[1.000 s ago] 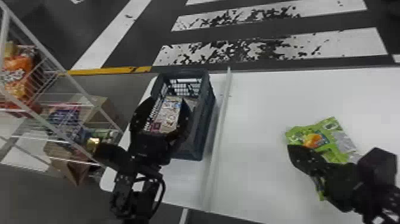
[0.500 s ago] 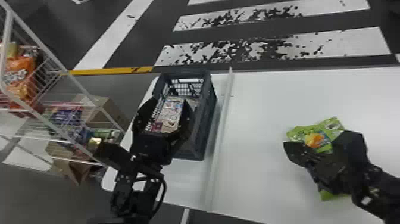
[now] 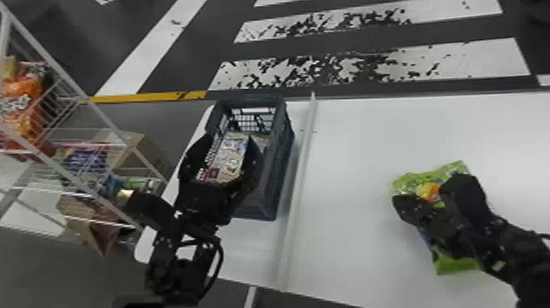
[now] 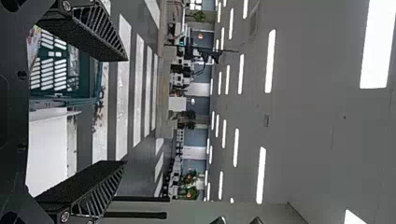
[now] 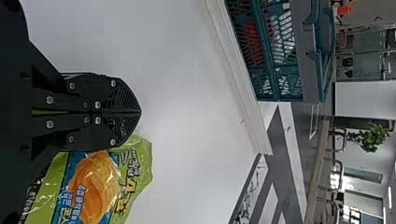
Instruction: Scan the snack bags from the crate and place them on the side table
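In the head view, the crate (image 3: 278, 176) sits on the white table (image 3: 360, 143), a printed packet (image 3: 227, 161) inside it. The snack bag (image 3: 458, 168) lies on the table well to the right of the crate, bright green with an orange patch. Its far edge slants, the right end farther from the robot; more green shows nearer the robot, past the right gripper (image 3: 399, 200), though I can't tell whether it is the same bag. The left gripper (image 3: 231, 139) is over the crate, fingers spread around the view of the packet.

In the left wrist view, the left gripper (image 4: 125, 109) is wide, with nothing between its fingers.

In the right wrist view, the right gripper (image 5: 140, 112) has its fingers pressed together, empty. Just beside them, the bag is glossy and creased, with a blue panel; one end points forward past the fingertips. The arm and view's edge hide its full long axis.
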